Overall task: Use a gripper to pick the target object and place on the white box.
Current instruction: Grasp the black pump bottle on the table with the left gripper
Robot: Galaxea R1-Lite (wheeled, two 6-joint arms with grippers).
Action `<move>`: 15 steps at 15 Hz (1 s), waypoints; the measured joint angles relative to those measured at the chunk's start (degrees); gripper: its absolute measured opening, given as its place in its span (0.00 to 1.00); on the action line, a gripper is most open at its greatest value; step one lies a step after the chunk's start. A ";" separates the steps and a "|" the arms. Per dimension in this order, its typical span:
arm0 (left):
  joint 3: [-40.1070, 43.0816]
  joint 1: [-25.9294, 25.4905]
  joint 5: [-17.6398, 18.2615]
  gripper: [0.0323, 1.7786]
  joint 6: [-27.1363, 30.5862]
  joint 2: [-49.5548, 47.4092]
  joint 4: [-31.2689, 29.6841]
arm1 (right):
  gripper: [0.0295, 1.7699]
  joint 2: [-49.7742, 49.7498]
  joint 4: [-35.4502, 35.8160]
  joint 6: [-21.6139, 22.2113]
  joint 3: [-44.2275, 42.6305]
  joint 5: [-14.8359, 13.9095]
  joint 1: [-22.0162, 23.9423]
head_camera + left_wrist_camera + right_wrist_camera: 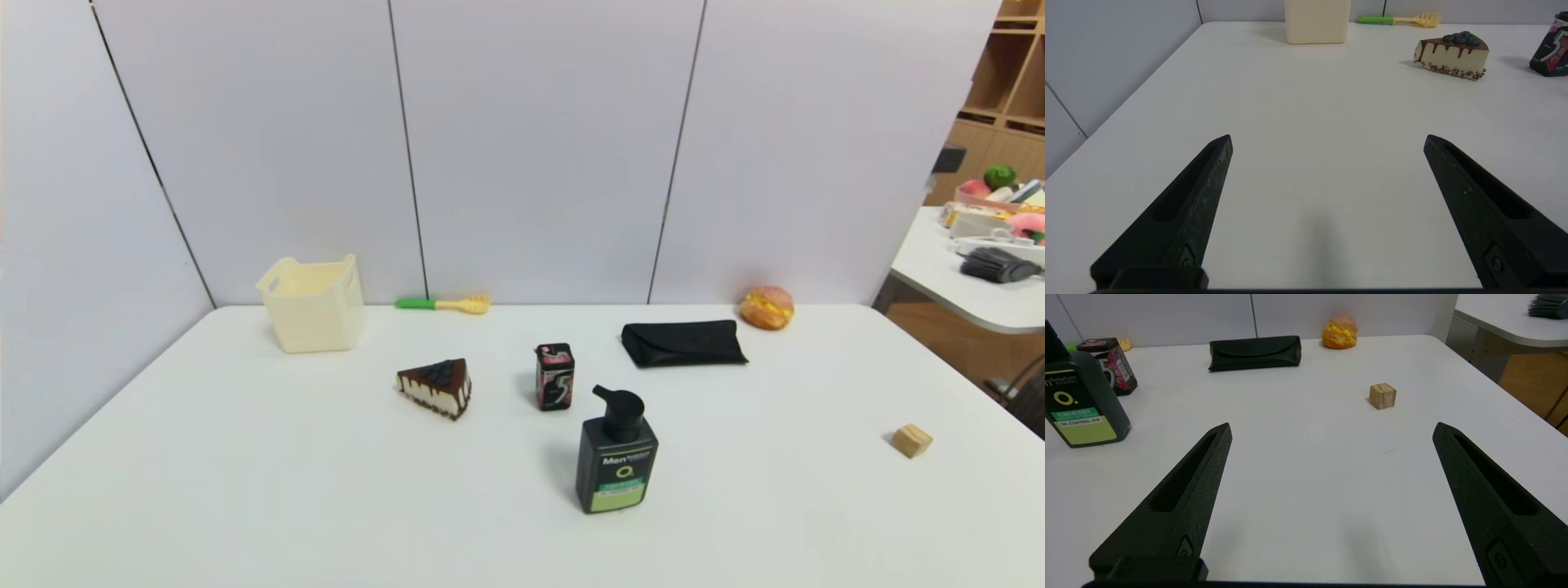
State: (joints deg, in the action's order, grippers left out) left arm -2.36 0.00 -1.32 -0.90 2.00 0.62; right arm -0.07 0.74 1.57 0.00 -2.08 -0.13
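Observation:
The target object, a black pump bottle (616, 457) with "Men" lettering and a light green lower label, stands upright near the table's middle front; it also shows in the right wrist view (1079, 400). The white box (313, 304), a cream open-top basket, stands at the back left, its lower wall (1317, 22) showing in the left wrist view. Neither arm shows in the head view. My left gripper (1328, 139) is open over bare table at the near left. My right gripper (1332, 428) is open over bare table at the near right, with nothing between its fingers.
A cake slice (436, 387) and a black-red gum box (555, 376) lie between bottle and basket. A black pouch (682, 343), a bun (767, 307) and a green-yellow fork (443, 304) sit at the back. A wooden cube (911, 440) is at the right.

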 joint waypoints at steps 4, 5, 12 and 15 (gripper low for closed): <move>-7.34 0.00 0.61 0.95 4.86 5.66 5.00 | 0.96 0.00 0.00 0.00 0.00 0.00 0.00; -8.77 0.02 1.07 0.95 6.49 7.69 5.24 | 0.96 0.00 0.00 0.00 0.00 -0.02 0.00; -20.37 3.16 8.47 0.95 21.48 30.31 5.61 | 0.96 0.00 0.02 0.00 0.00 -0.02 0.00; -25.05 8.55 11.79 0.95 24.95 42.33 5.57 | 0.96 0.00 0.02 0.00 0.00 -0.02 0.00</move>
State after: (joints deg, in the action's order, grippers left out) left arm -27.42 8.55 10.47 24.05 44.32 6.19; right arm -0.07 0.77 1.57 0.00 -2.11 -0.13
